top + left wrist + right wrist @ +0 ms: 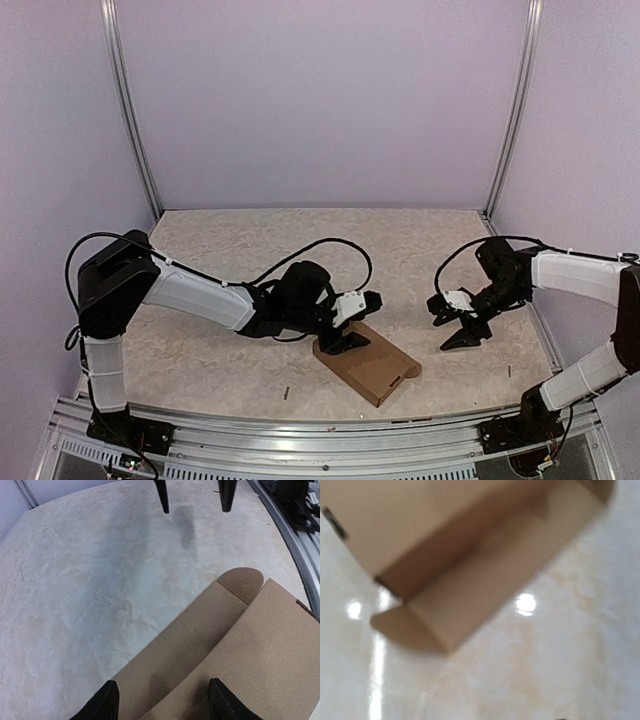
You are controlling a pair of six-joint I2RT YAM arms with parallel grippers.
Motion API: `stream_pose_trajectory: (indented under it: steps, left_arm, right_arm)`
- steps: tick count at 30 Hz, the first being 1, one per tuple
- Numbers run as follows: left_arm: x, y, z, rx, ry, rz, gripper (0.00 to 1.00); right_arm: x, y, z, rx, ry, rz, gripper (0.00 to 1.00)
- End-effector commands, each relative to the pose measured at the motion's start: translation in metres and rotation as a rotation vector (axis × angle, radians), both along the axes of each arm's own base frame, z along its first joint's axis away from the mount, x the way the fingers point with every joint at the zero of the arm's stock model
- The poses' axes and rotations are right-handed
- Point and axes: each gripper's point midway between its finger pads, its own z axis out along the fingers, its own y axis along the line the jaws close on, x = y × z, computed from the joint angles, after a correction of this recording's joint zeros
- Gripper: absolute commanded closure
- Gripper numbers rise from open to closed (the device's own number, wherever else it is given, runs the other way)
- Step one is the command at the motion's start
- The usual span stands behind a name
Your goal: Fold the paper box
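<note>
Seemingly the paper box point(366, 373) stands half-folded, its rounded tab point(242, 580) untucked, with left fingers point(106, 702) apart over it and right fingers point(226, 492) apart nearby.

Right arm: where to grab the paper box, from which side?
Likely the rounded tab at the paper box end facing the open right gripper. It juts past the panels as a thin edge, so come in low from the robot's right, jaws straddling it.
</note>
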Motion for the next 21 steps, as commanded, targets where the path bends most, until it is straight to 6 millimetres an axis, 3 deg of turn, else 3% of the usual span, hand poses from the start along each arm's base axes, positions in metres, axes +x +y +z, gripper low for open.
stream_pose_trajectory:
  steps: [1,5,12,21]
  left_arm:
    - [-0.066,0.046,-0.029,0.152,0.174,-0.273,0.42]
    - [-0.08,0.059,-0.027,0.229,0.192,-0.346,0.44]
    - [-0.066,0.04,0.0,0.19,0.147,-0.329,0.44]
    - [-0.043,0.03,0.014,0.127,0.111,-0.258,0.43]
  right_arm:
    - [-0.025,0.007,-0.01,-0.071,-0.073,0.106,0.38]
    - [-0.04,0.025,-0.015,-0.07,-0.107,0.169,0.37]
    - [-0.052,0.046,-0.025,-0.081,-0.118,0.28,0.37]
    - [-0.079,0.102,0.034,0.035,-0.222,0.425,0.4]
